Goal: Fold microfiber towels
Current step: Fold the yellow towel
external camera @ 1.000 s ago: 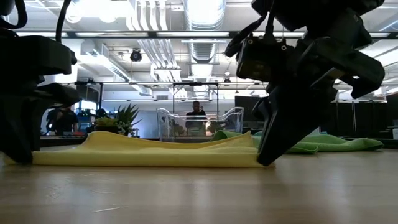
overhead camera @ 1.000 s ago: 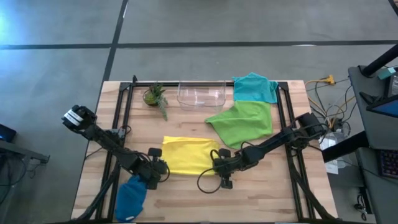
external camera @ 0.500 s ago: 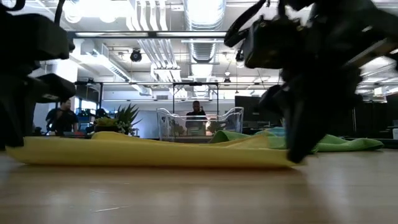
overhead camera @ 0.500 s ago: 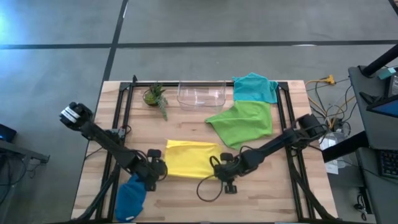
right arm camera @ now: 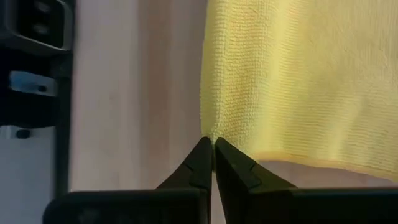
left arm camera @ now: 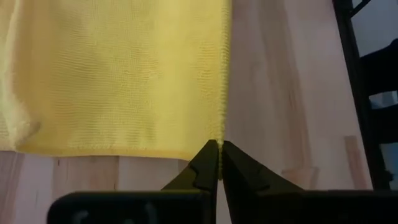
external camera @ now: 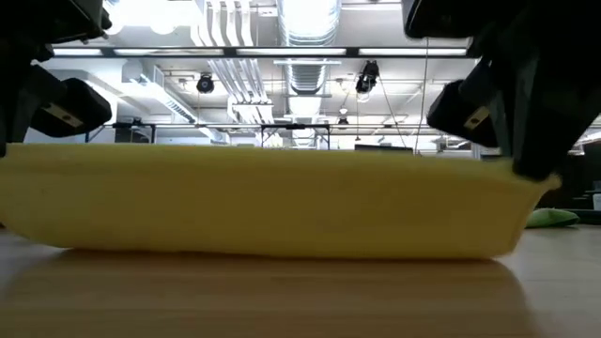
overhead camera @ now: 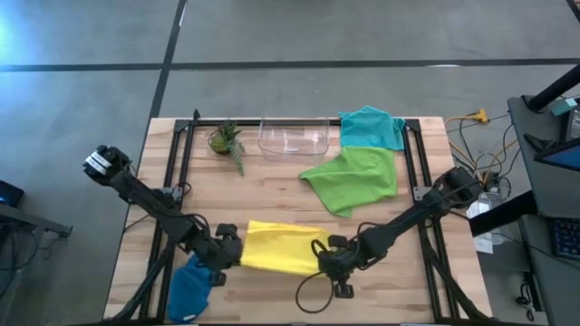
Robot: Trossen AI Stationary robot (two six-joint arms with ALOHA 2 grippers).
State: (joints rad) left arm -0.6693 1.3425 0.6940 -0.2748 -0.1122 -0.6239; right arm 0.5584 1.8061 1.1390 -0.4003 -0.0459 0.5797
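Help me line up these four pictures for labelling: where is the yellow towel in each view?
High view: yellow towel at the table's near edge, between both grippers.
Low view: fills the middle.
Left wrist view: spreads beyond the fingers.
Right wrist view: beyond the fingers.
Shared landmark: the wooden table.

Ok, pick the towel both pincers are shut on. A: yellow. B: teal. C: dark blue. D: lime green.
A: the left pincer and the right pincer each pinch a corner of the yellow towel, as both wrist views show.
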